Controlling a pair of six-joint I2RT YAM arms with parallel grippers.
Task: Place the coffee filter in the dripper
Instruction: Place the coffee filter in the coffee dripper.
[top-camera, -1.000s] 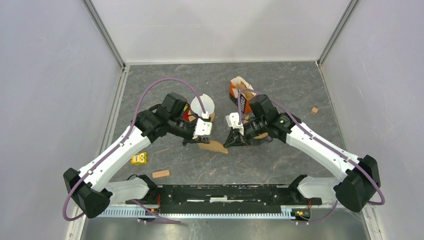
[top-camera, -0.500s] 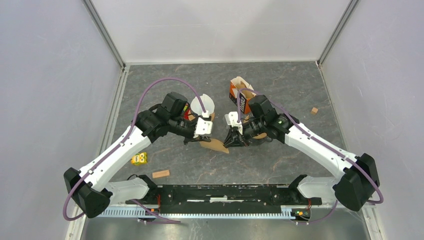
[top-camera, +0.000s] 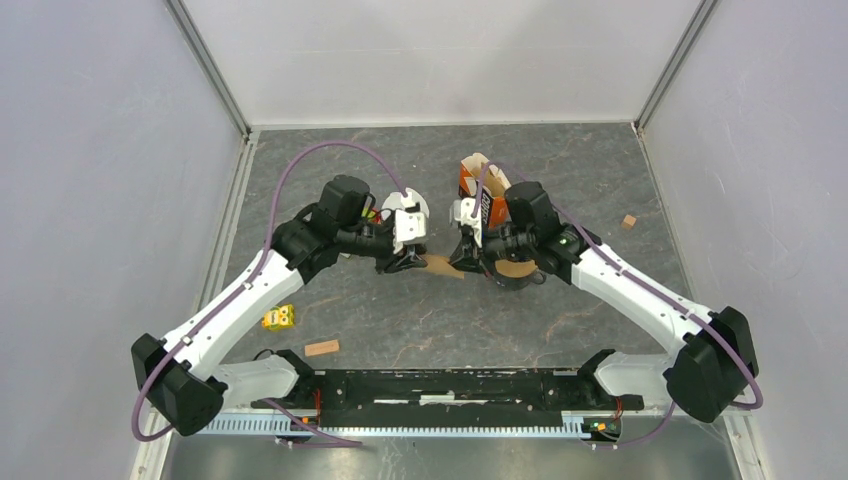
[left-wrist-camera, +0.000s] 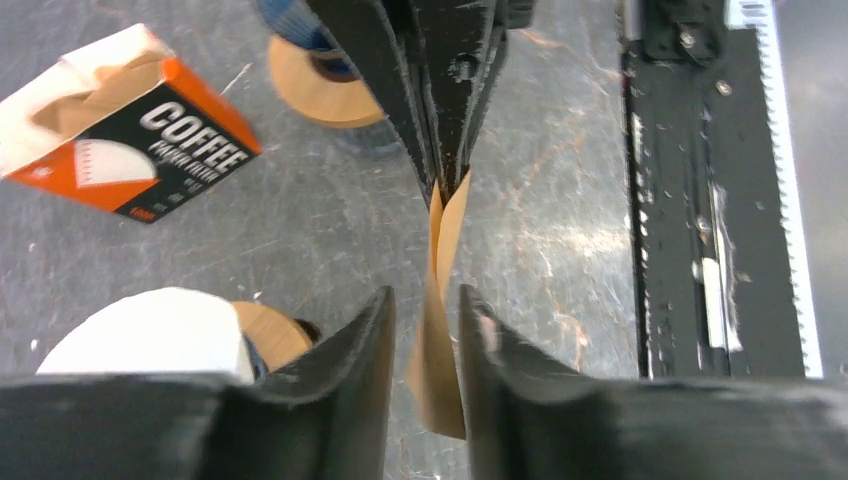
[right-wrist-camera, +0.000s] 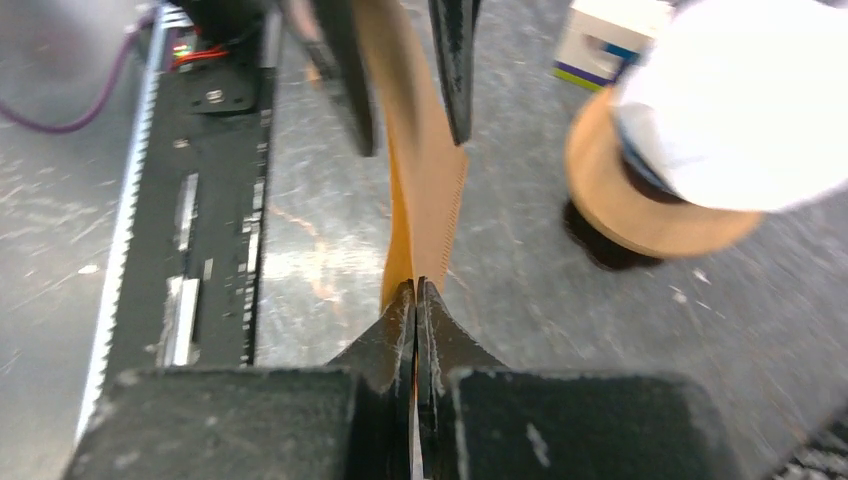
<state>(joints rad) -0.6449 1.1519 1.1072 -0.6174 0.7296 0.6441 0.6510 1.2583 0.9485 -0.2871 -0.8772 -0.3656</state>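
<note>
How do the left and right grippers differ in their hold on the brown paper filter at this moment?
The right gripper has its black jaws pressed shut on one edge of the brown paper coffee filter. The left gripper has its jaws apart, with the filter's other end unclamped between them. The left gripper sits by the white dripper, the right gripper by the orange filter box. Both face each other with the filter between them.
</note>
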